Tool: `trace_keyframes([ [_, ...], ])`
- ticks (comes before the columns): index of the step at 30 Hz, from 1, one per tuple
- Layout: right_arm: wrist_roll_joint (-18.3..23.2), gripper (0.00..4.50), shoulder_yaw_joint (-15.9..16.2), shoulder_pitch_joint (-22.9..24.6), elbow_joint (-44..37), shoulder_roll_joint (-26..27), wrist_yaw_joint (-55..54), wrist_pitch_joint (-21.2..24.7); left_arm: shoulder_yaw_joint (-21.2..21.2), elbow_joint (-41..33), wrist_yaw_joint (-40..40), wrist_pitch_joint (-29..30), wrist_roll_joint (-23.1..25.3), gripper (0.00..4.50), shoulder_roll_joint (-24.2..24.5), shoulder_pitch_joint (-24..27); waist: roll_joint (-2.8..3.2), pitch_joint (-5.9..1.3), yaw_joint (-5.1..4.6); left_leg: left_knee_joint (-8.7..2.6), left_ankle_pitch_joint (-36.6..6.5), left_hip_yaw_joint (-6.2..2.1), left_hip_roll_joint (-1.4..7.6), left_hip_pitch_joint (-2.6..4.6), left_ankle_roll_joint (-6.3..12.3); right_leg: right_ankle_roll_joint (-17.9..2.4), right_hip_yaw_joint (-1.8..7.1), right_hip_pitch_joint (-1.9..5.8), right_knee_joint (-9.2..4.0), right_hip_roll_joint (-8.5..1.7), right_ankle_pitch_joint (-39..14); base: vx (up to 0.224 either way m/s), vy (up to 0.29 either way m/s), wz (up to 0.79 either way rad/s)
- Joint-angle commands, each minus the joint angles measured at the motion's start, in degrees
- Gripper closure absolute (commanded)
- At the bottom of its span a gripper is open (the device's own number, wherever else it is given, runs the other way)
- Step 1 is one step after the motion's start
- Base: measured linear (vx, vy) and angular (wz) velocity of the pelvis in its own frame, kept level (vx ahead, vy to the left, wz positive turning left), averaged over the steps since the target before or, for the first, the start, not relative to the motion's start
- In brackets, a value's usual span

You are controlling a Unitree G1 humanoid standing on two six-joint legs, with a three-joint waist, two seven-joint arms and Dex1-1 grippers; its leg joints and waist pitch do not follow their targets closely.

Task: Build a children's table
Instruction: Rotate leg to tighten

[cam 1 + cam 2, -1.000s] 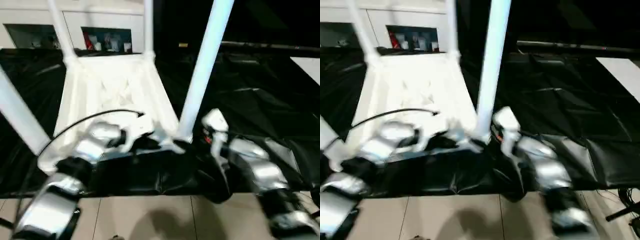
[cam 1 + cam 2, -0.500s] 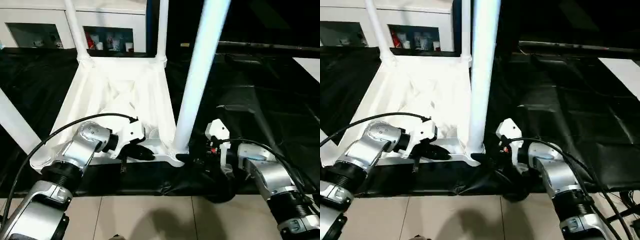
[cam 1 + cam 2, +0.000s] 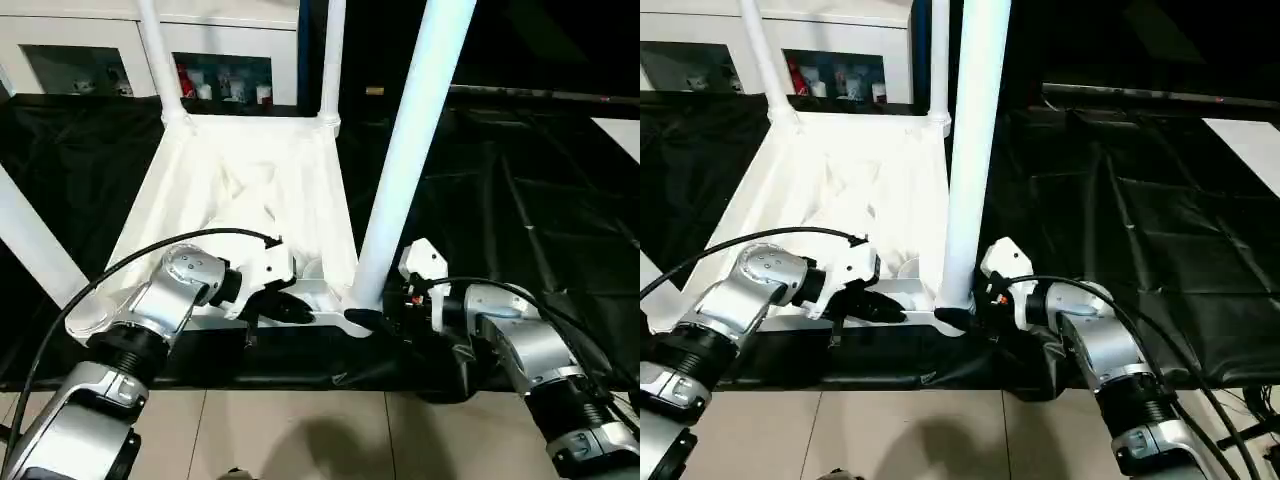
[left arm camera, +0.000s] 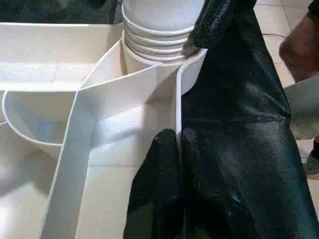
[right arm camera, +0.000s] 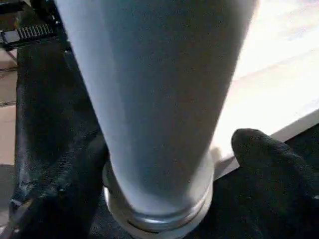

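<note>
Children's table (image 3: 250, 190): we note smooth, white, slightly glossy plastic. Leg (image 3: 405, 170): the same plastic. Sheet (image 3: 520, 200): black, crinkled, shiny. Floor (image 3: 300, 430): pale matt tiles.

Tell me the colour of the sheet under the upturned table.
Black, glossy and creased sheet; clearest in the right eye view.

**rig_op:** From my seat the near leg (image 3: 405, 170) runs off the top of the head views, same for the two far legs (image 3: 160, 60), so I can't see any of their free ends. The leg on the left (image 3: 35, 245) is cut by the picture edge too.

**second_op:** And the shelves?

**rig_op:** The stuff in the white cabinet (image 3: 225, 80) is too small for me to name. In my left wrist view, something brownish at the edge (image 4: 301, 45) is cropped, can't tell what.
</note>
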Motion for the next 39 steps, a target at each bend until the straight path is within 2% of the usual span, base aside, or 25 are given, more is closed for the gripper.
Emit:
trace_keyframes([
  [1,-0.56,0.66,-0.2,-1.01,0.68,-0.67,-0.13,-0.33,-1.86,-0.08,-0.51,-0.14,0.65,4.5,-0.8,0.52,0.16,-3.52,-0.15,-3.5,-9.02,-0.17,1.64,1.32,2.72,-15.31,2.29,2.46,-3.35,-2.79,2.56,0.0,0.0,0.0],
  [10,-0.01,1.63,-0.42,-1.21,1.03,-1.0,1.12,-0.08,-1.69,0.55,0.54,-0.74,0.94,4.5,-1.0,0.54,0.1,-3.51,-0.2,-3.47,-9.37,-0.2,1.65,1.3,2.52,-15.1,2.3,2.38,-3.35,-2.8,1.69,0.0,0.0,0.0],
  [11,-0.18,1.63,-0.53,-1.22,1.32,-0.78,0.55,-0.07,-1.58,0.87,1.26,-0.8,1.12,4.5,-1.21,0.45,-0.08,-3.54,-0.26,-3.43,-9.38,-0.17,1.61,1.29,2.55,-15.12,2.31,2.41,-3.34,-2.77,1.74,0.0,0.0,0.0],
  [14,-0.79,1.78,-1.62,-1.29,3.33,0.73,-3.58,0.1,-0.95,3.14,6.47,-0.97,2.59,4.5,-2.47,-0.6,-0.01,-3.42,-0.29,-3.5,-10.09,-0.19,1.64,1.31,2.27,-14.92,2.36,2.29,-3.52,-2.88,0.3,0.0,0.0,0.0],
  [16,-1.09,1.8,-2.0,-1.44,4.18,1.24,-5.12,0.08,-0.59,3.96,8.18,-0.87,2.86,4.5,-2.99,-1.0,-0.05,-3.27,-0.35,-3.63,-12.09,-0.2,1.58,1.44,1.31,-14.48,2.39,2.16,-3.93,-2.97,-3.11,0.0,0.0,0.0],
  [18,-2.11,1.81,-3.53,-1.67,7.83,4.02,-12.5,1.05,0.93,7.04,14.26,0.33,2.91,4.5,-5.99,-2.56,-0.13,-3.16,-0.5,-3.75,-13.47,-0.2,1.52,1.49,0.36,-13.79,2.45,2.05,-4.28,-3.03,-6.62,0.0,0.0,0.0],
  [22,-2.53,1.83,-5.2,-1.88,10.61,8.16,-21.54,3.05,1.04,10.74,22.54,2.0,4.84,4.5,-9.38,-4.57,-0.01,-2.76,-0.73,-4.28,-18.03,-0.52,1.53,1.74,-1.55,-10.77,2.51,1.56,-5.32,-3.18,-16.28,0.0,0.0,0.0],
  [24,-2.78,1.84,-6.93,-2.94,13.11,11.88,-30.07,4.14,1.67,13.71,29.61,4.05,5.85,4.5,-12.46,-6.39,-0.12,-2.59,-0.94,-4.41,-19.5,-0.67,1.43,1.76,-2.24,-9.54,2.5,1.41,-5.72,-3.17,-19.3,0.0,0.0,0.0],
  [26,-2.89,1.84,-7.52,-3.38,13.95,12.95,-32.74,4.31,1.94,14.45,31.23,4.46,5.88,4.5,-13.33,-6.86,-0.09,-2.65,-1.02,-4.51,-20.02,-0.76,1.41,1.84,-2.6,-9.23,2.51,1.32,-5.81,-3.2,-20.15,0.0,0.0,0.0],
  [28,-2.75,1.84,-8.02,-4.17,15.1,14.72,-35.19,4.06,2.23,15.62,33.07,4.92,5.82,4.5,-14.7,-7.64,0.03,-2.72,-1.2,-4.51,-20.1,-0.81,1.4,1.8,-2.56,-9.19,2.55,1.23,-5.9,-3.22,-19.37,0.0,0.0,0.0],
  [29,-3.37,1.84,-7.79,-6.43,17.1,18.33,-38.48,3.09,1.69,18.39,36.69,4.43,7.03,4.5,-16.69,-9.47,0.14,-2.82,-1.44,-4.53,-19.73,-0.81,1.34,1.7,-2.64,-9.44,2.55,1.24,-5.77,-3.09,-17.91,0.0,0.0,0.0],
  [31,-3.55,1.84,-7.38,-7.0,17.17,19.05,-38.15,2.26,1.41,18.88,36.84,4.08,7.38,4.5,-16.82,-9.82,0.07,-2.91,-1.63,-4.55,-19.35,-0.83,1.31,1.72,-2.53,-9.7,2.5,1.34,-5.67,-3.0,-16.29,0.0,0.0,0.0],
  [34,-3.66,1.84,-6.01,-7.35,15.7,19.09,-33.77,0.47,1.44,19.27,35.5,3.2,7.36,4.5,-16.37,-10.11,0.08,-3.06,-1.56,-4.44,-17.17,-0.65,1.33,1.45,-1.05,-10.43,2.52,1.73,-5.47,-3.02,-11.97,0.0,0.0,0.0],
  [35,-3.05,1.49,-5.68,-7.04,14.65,18.58,-30.99,-0.29,1.34,19.14,34.51,2.62,7.37,4.5,-15.88,-9.93,0.06,-3.09,-1.54,-4.39,-16.29,-0.56,1.31,1.42,-0.62,-10.76,2.51,1.76,-5.37,-2.96,-10.56,0.0,0.0,0.0],
  [36,-2.7,1.29,-5.46,-6.83,13.78,17.98,-29.06,-1.07,1.27,19.01,33.25,1.89,7.25,4.5,-15.37,-9.71,-0.25,-3.1,-1.5,-4.3,-15.87,-0.45,1.32,1.36,-0.1,-11.0,2.5,1.86,-5.35,-2.98,-9.9,0.0,0.0,0.0],
  [39,-1.4,1.05,-5.68,-6.41,11.84,15.4,-24.01,-2.28,1.36,18.03,27.74,-1.33,5.8,4.5,-13.86,-8.43,-0.18,-3.32,-1.27,-4.13,-13.17,-0.45,1.32,1.08,1.31,-11.54,2.44,2.29,-4.92,-3.01,-6.22,0.0,0.0,0.0],
])
